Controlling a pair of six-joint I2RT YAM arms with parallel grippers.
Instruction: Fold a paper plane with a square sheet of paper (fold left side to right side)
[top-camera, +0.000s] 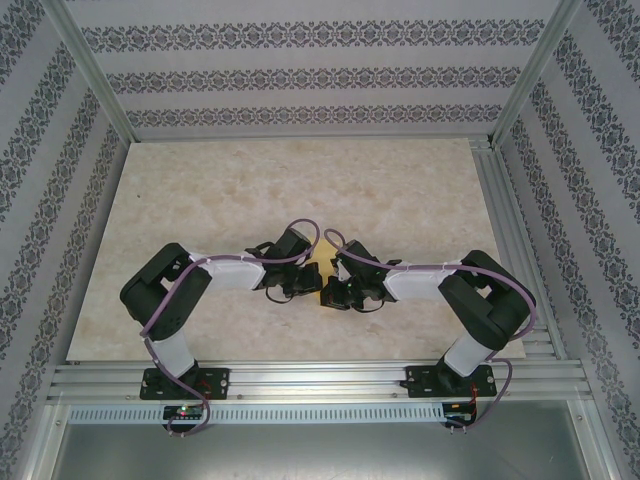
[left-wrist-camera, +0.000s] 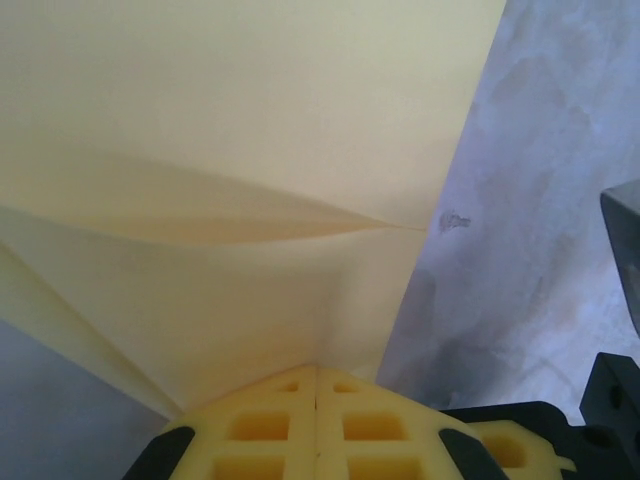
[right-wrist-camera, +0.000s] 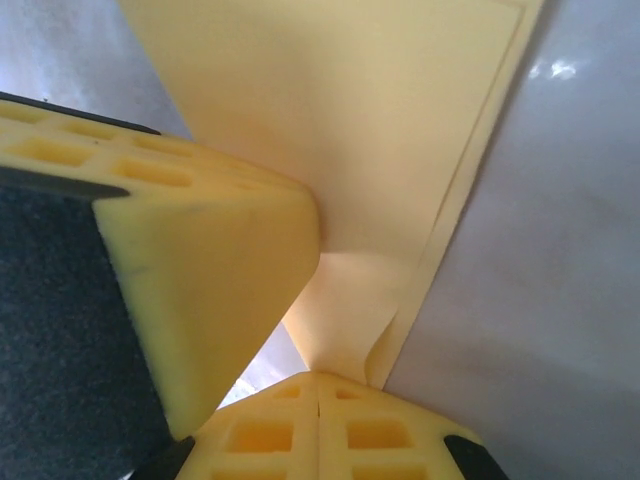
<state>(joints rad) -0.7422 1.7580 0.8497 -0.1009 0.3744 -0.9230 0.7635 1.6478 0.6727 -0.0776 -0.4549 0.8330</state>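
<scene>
Partly folded square sheet of paper (top-camera: 320, 268) at frame centre, pinched at edge by left gripper (left-wrist-camera: 317, 375) and right gripper (right-wrist-camera: 318, 378), both closed on it. Judged light, floppy, easily creased; corners best gripped.

You have one yellow paper sheet (top-camera: 320, 267) and one marble-patterned tabletop (top-camera: 300, 190) to count. You have two arms, the left arm (top-camera: 170, 300) and the right arm (top-camera: 480, 310), and two grippers, the left gripper (left-wrist-camera: 317, 372) and the right gripper (right-wrist-camera: 318, 376), one per arm. You also see three wallpapered walls (top-camera: 300, 70).
</scene>
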